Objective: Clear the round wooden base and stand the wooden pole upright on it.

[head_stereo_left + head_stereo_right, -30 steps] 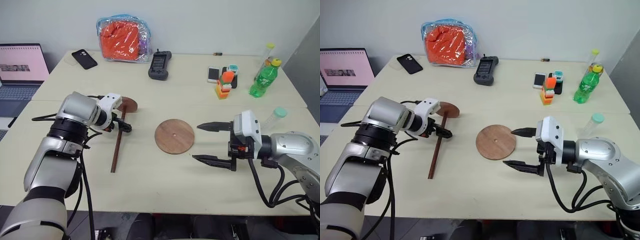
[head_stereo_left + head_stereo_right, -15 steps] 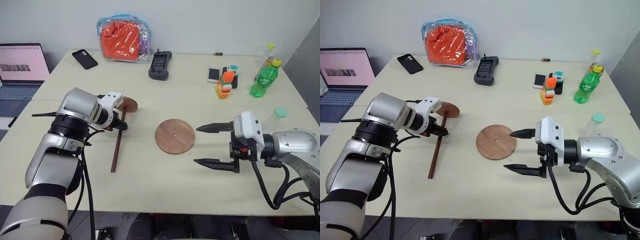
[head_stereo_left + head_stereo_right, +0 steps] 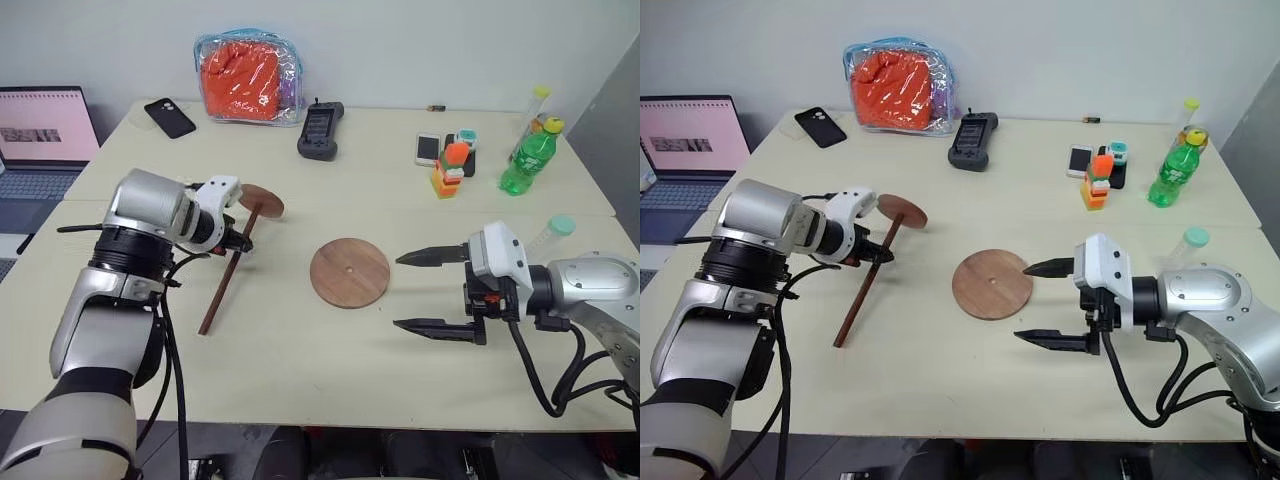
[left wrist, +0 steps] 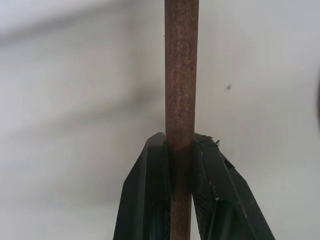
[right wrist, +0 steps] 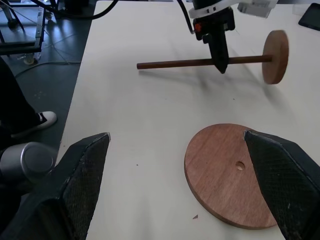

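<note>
Reddish-brown wood marked the round wooden base (image 3: 349, 273), which lay flat on the pale worktop (image 3: 300, 370) with its small centre hole showing and nothing on top of it. To its left, the left gripper (image 3: 243, 240) had its black fingers (image 4: 150, 200) clamped on the wooden pole (image 3: 225, 283), gripping the rod partway along its length, nearer the disc end. The pole was tilted: its small round disc end (image 3: 262, 200) was raised and pointed toward the back of the worktop, while the bare end sloped down toward the worktop's near edge; whether that tip touched the surface could not be told. In the left wrist view the rod ran straight out between the two closed fingers.

The right gripper (image 3: 432, 291) hung just right of the base, apart from it, with its fingers spread wide and holding nothing. In the right wrist view both fingers (image 5: 85, 175) framed the base and, beyond it, the gripped pole.

Further back stood a clear bag of orange cloth (image 3: 245, 78), a black phone (image 3: 168, 117), a black handheld controller (image 3: 319, 129), a white phone (image 3: 427, 148), an orange block stack (image 3: 448, 168) and a green bottle (image 3: 527, 156). A clear tube with a mint cap (image 3: 551, 236) lay near the right arm, and a laptop (image 3: 42, 135) sat at the far left.
</note>
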Controlling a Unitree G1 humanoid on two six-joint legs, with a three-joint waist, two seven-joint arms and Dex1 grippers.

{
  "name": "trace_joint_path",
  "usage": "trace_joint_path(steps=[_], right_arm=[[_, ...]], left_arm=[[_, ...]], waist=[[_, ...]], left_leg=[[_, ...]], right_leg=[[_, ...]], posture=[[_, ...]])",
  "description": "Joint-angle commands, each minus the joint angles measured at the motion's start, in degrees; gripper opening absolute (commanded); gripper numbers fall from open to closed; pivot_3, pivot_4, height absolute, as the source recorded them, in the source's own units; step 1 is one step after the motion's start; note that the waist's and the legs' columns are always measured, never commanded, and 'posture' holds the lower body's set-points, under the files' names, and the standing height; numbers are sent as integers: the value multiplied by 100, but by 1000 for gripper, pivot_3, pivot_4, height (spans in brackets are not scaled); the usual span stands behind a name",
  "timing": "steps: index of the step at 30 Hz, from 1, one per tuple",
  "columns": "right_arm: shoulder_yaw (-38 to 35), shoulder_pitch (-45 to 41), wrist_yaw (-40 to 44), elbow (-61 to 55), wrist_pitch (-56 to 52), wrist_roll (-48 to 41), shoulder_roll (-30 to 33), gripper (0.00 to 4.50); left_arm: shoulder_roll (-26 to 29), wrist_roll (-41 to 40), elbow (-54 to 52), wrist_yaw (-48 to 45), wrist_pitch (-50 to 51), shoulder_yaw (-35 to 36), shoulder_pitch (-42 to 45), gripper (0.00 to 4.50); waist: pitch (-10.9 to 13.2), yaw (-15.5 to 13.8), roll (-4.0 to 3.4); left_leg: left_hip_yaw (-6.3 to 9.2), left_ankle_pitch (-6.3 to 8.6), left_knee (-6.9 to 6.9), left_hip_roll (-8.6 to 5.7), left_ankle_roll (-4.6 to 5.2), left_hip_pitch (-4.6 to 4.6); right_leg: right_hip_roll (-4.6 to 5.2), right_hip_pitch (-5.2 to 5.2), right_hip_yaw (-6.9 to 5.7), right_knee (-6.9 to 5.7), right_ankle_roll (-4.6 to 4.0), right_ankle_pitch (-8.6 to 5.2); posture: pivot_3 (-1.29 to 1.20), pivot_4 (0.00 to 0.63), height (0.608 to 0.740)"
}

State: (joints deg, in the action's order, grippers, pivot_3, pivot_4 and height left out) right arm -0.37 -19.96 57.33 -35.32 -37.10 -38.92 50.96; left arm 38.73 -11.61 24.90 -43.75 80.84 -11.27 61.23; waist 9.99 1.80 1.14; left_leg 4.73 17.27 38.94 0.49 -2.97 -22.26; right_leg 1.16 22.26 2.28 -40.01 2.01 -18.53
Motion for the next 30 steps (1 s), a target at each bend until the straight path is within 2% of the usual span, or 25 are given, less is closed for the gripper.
trace_joint_path(steps=[1,3,5,8,11,17,20,26,30], right_arm=[[-212,-10,16,-167,37,-50,121,4500],[-291,37,-7,-209,2,-101,166,4500],[-526,213,-97,-327,-97,-198,254,4500],[-845,455,-256,-475,-182,-277,322,4500],[-1176,715,-664,-619,-264,-223,252,4500],[-1581,1260,-1403,-971,-467,-121,144,4500],[-1754,1460,-1723,-1202,-626,-239,66,4500],[-1591,1613,-2317,-1403,-991,-98,45,4500],[-1523,1768,-2401,-1425,-984,77,88,4500]], left_arm=[[-3,-324,-802,-1,-162,533,171,252],[-90,-535,-1093,-54,-355,786,196,252],[-465,-999,-1497,-133,-1042,1456,340,252],[-1005,-1654,-1832,-175,-1549,2289,374,252],[-1382,-1931,-2245,-88,-2121,2530,73,252],[-1941,-1784,-3108,-51,-3702,2105,-744,252],[-2217,-1770,-3408,100,-4107,1908,-1153,252],[-2456,-1534,-3441,132,-5064,1508,-1862,252],[-2399,-1354,-3253,83,-5522,1384,-2108,252]], waist=[[0,-2,0],[0,-7,0],[0,-34,1],[3,-80,6],[0,-72,1],[-2,-39,-2],[-3,-44,-1],[-4,-39,-1],[-4,-41,-1]], left_leg=[[4,-2,2,0,-3,-8],[5,-3,3,0,-5,-11],[6,-3,4,0,-6,-12],[23,-5,18,-3,-9,-35],[11,-5,14,-4,-9,-27],[7,-5,11,1,-8,-17],[4,-5,12,-1,-8,-21],[-3,-4,8,-1,-6,-7],[-11,-3,9,-4,-5,-9]], right_leg=[[1,3,0,0,0,0],[3,4,-1,0,0,0],[4,4,-1,0,0,0],[13,7,-5,5,0,0],[12,6,-2,5,1,1],[8,3,9,-5,0,1],[6,2,10,-2,0,1],[-1,-7,11,-3,0,1],[-9,-7,10,-2,0,1]], posture=[[0,150,740],[0,150,740],[0,150,740],[0,150,740],[0,150,740],[0,150,740],[0,150,740],[0,150,740],[0,150,740]])
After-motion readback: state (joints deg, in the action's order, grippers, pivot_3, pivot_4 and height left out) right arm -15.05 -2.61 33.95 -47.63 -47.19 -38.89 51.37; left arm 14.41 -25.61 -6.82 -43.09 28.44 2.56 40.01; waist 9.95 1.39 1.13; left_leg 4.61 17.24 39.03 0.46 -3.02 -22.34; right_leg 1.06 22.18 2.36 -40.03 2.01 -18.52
